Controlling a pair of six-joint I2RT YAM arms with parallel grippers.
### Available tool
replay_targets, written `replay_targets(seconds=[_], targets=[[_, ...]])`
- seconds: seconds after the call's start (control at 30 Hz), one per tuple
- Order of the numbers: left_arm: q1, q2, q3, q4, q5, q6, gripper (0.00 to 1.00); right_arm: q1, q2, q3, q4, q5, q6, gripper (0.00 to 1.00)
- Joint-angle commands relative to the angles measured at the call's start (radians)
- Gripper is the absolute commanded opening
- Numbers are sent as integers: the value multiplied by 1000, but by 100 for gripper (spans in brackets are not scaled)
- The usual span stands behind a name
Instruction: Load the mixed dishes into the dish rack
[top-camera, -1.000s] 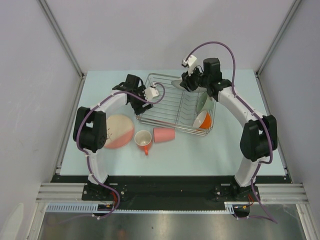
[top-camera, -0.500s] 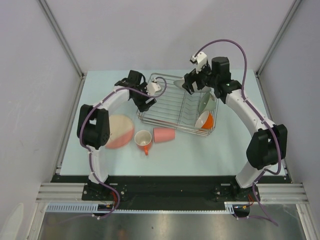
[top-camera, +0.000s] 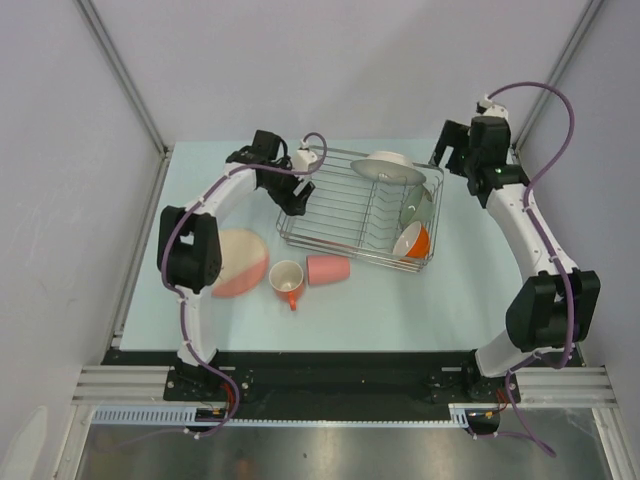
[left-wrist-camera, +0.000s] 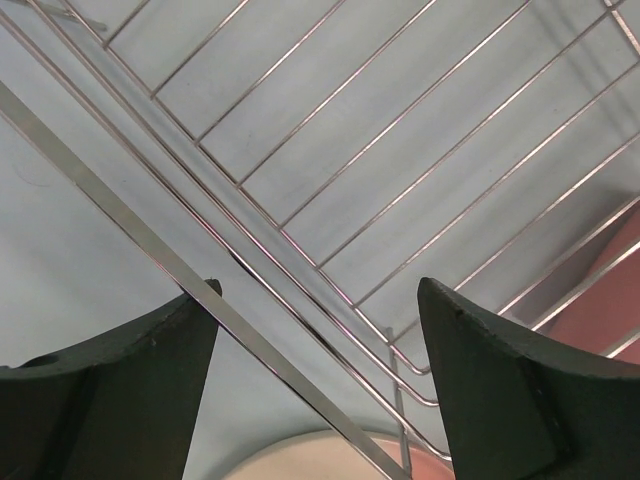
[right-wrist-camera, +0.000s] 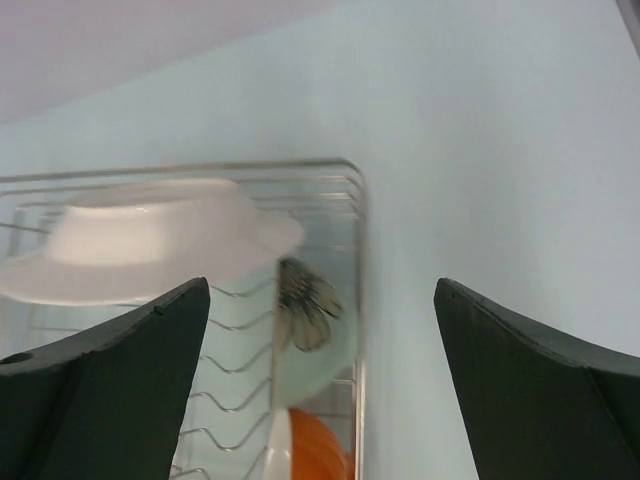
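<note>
While open, right claw (right-wrist-camera: 320, 288) near rack (top-camera: 330, 208)

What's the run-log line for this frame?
left gripper: open, straddling dish rack rim | right gripper: open, empty | racked: white bowl, green bowl, orange cup | unloaded: plate, mug, tumbler

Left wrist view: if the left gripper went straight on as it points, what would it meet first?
Probably the rim of the silver wire-grid dish rack, crossing between the left gripper's open fingers; depth is unclear.
</note>
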Motion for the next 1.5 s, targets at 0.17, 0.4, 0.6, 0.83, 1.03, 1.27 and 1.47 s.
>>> replay_targets(seconds=[0.17, 0.4, 0.6, 0.83, 1.03, 1.27, 1.47], targets=[[46, -115, 59, -82, 235, -125, 84, 68, 13, -65, -190, 268, 210, 100], [90, -241, -62, -91, 309, -158, 85, 115, -68, -111, -159, 306, 214, 100], [260, -371, -150, -89, 304, -200, 89, 194, -195, -172, -119, 365, 171, 100], [527, -540, -522, -97, 220, -90, 90, 454, -265, -203, 44, 337, 33, 100], [690, -592, -646, -57, 206, -74, 89, 650, -9, -43, 131, 83, -48, 100], [768, -516, -686, 39, 162, -62, 89, 789, 450, 423, -79, -63, -113, 100], [785, -451, -680, 98, 99, -31, 89, 807, 732, 732, -208, -197, -122, 100]])
